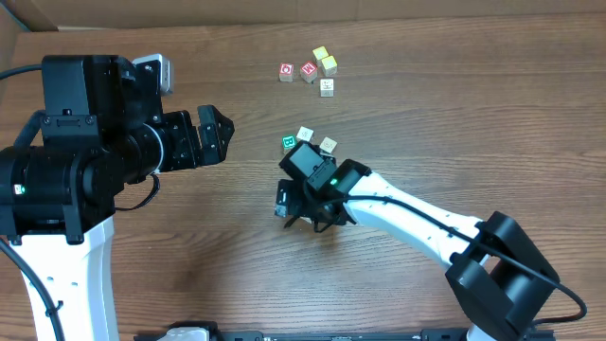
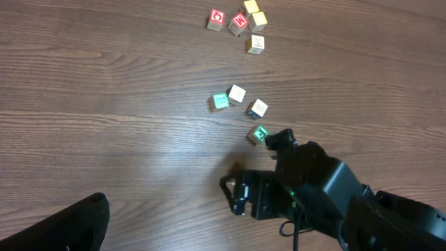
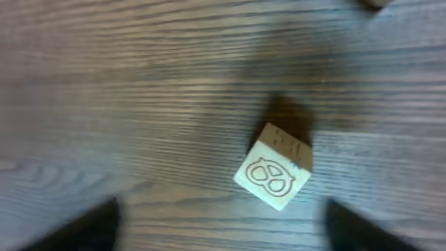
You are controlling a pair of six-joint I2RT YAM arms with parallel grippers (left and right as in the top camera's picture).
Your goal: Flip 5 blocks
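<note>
One pale wooden block with an engraved looped figure on top lies on the table, tilted diagonally. My right gripper hovers just over it, open, and its dark fingertips stand well clear on both sides. From overhead the right gripper hides this block. Just beyond it lie a green-faced block and two pale blocks; the left wrist view shows another green block by the right wrist. My left gripper hangs open to the left, holding nothing.
At the far middle lies a group of two red-printed cubes, two yellow-faced cubes and a pale cube. The right arm stretches from the front right corner. A cardboard edge sits far left.
</note>
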